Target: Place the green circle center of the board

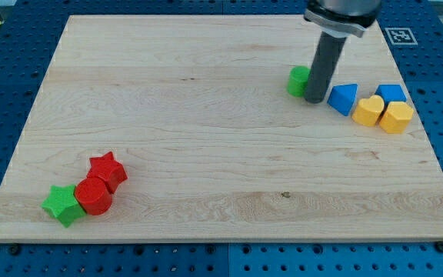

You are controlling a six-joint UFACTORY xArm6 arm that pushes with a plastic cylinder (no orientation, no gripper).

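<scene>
The green circle [298,80] sits on the wooden board [206,138] in the upper right part of the view. My tip [315,99] stands right against the green circle's right side, between it and a blue triangle [344,98]. The rod hides part of the green circle's right edge.
Right of the blue triangle lie a yellow heart [369,111], a yellow hexagon [397,117] and a blue block [391,94]. At the view's bottom left lie a red star [108,170], a red circle [93,195] and a green star [63,204], touching one another.
</scene>
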